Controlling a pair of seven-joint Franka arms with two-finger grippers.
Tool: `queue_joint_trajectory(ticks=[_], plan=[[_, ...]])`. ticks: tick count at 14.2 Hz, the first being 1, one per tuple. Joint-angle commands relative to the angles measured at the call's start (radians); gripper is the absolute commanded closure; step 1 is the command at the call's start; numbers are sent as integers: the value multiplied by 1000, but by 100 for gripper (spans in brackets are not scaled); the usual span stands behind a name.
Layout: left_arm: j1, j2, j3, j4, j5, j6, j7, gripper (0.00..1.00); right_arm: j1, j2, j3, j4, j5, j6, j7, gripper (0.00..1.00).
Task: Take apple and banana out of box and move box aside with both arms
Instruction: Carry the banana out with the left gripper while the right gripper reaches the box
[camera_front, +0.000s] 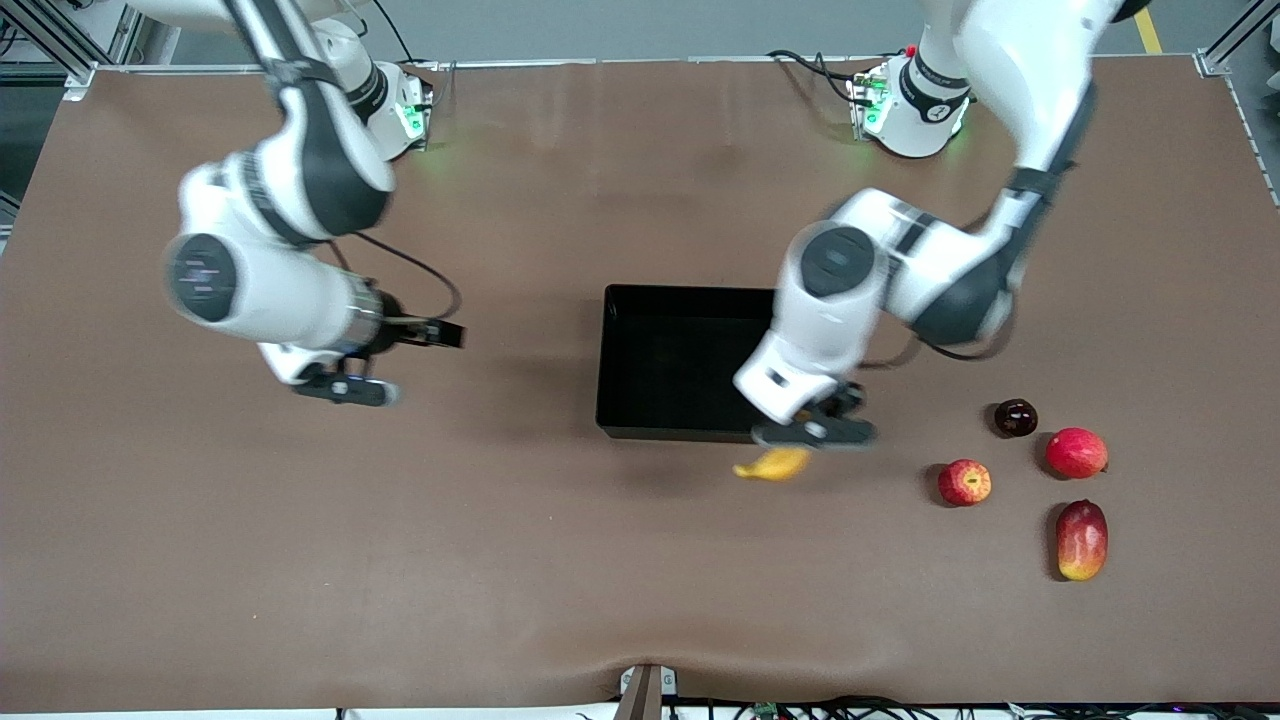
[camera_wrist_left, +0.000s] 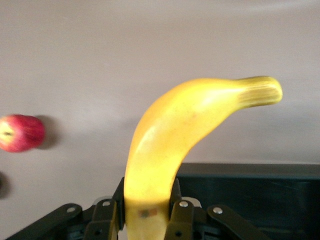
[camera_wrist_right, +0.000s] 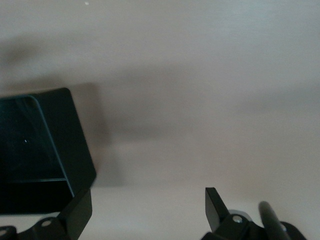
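Observation:
My left gripper (camera_front: 815, 432) is shut on one end of the curved yellow banana (camera_front: 772, 464), and both hang in the air. The gripper is over the corner of the black box (camera_front: 660, 432) toward the left arm's end; the banana juts out over bare table. In the left wrist view the banana (camera_wrist_left: 170, 135) rises from between the fingers (camera_wrist_left: 182, 215), with the box's rim (camera_wrist_left: 260, 172) below and the streaked red apple (camera_wrist_left: 20, 132) lying apart on the table. That apple (camera_front: 964, 482) sits toward the left arm's end. My right gripper (camera_front: 350, 388) hangs open and empty over bare table; the box's corner (camera_wrist_right: 60, 130) shows beside it.
Near the apple lie a plain red round fruit (camera_front: 1076, 452), a small dark round fruit (camera_front: 1015, 417) and an oblong red-yellow mango (camera_front: 1081, 540). The brown table (camera_front: 500, 560) stretches wide around the box.

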Motion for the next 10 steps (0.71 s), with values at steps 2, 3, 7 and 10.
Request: queue_joint_trajectory(ticks=[2,3,7,10], plan=[[93,40,0,25,-10,7,196,100,125,117,-10,29,15,195,133,0],[126,54,0,38,-10,7,275,100,165,159,-11,55,13,230,183,0],[240,115,15,38,33,52,527,100,256,300,-11,181,5,258,316,0],[248,167,88,38,154,134,574,100,299,355,-14,201,-17,293,322,23]])
